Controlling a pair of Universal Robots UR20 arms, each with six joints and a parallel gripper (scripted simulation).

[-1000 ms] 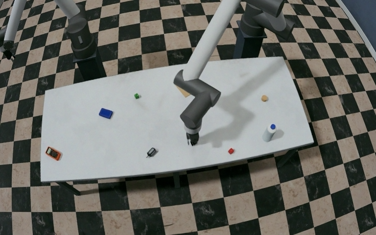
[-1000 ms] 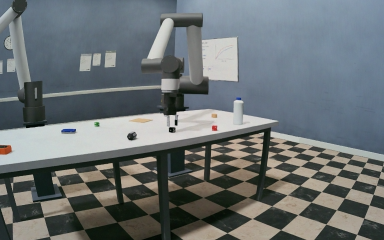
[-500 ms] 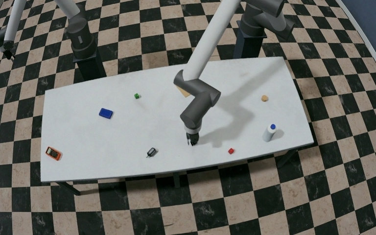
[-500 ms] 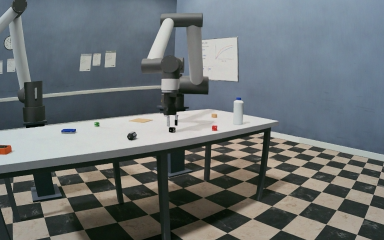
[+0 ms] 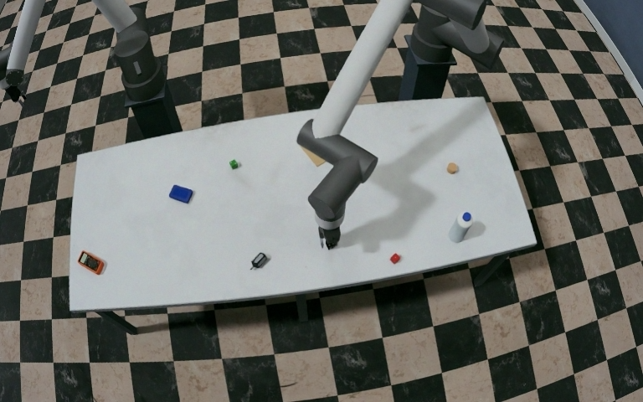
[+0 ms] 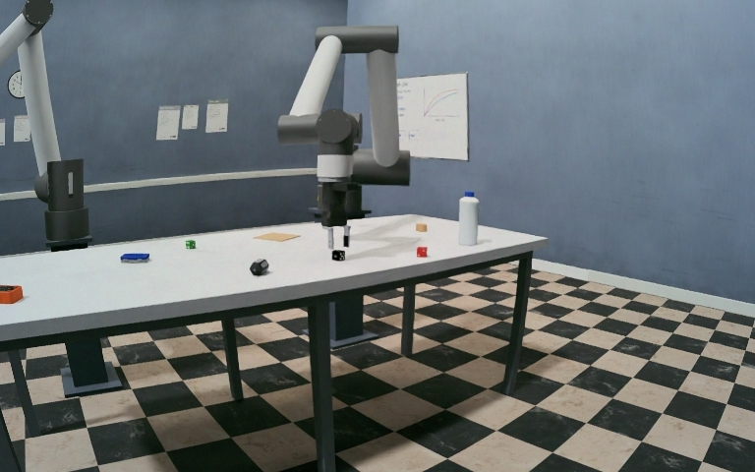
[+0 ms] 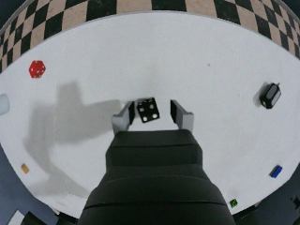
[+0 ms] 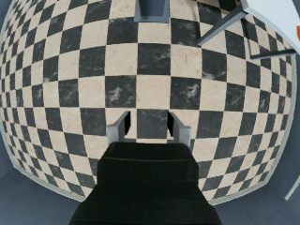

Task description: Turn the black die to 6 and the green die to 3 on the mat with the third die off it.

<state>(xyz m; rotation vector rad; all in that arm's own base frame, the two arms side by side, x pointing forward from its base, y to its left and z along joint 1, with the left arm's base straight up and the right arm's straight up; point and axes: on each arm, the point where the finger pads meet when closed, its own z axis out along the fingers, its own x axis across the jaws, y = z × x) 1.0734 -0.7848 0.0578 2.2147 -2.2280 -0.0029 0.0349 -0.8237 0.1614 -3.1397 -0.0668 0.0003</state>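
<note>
White-topped, the table (image 5: 141,284) (image 6: 139,289) (image 7: 187,37) (image 8: 277,11) has the black die (image 6: 338,255) (image 7: 148,110) towards its near side in the exterior view, well off the mat. The left gripper (image 5: 327,245) (image 6: 338,245) (image 7: 152,108) is just above it, fingers wide apart and holding nothing; seen from the wrist, the die lies between them, nearer one finger and slightly turned. Four white pips seem to face up, so it likely needs a quarter turn to bring up 6.

The die looks light and stiff, probably hard plastic, with smooth sides that could slip. The best hold is low on two opposite upright sides, with the pads squared to them; gripped askew, it may twist or be nudged.

Near it, to the right in the exterior view, sits the red die (image 5: 394,258) (image 6: 422,252) (image 7: 37,69), off the mat, where it should remain.

Farther back lies the thin tan mat (image 5: 318,161) (image 6: 276,237), partly hidden by the arm from above. Beyond it to the left, the green die (image 5: 234,163) (image 6: 190,244) (image 7: 233,202) rests off the mat; its top number is too small to read.

Farthest off, the right gripper (image 5: 19,98) (image 8: 149,118) hangs beyond the table over checkered floor, fingers apart, grasping nothing.
</note>
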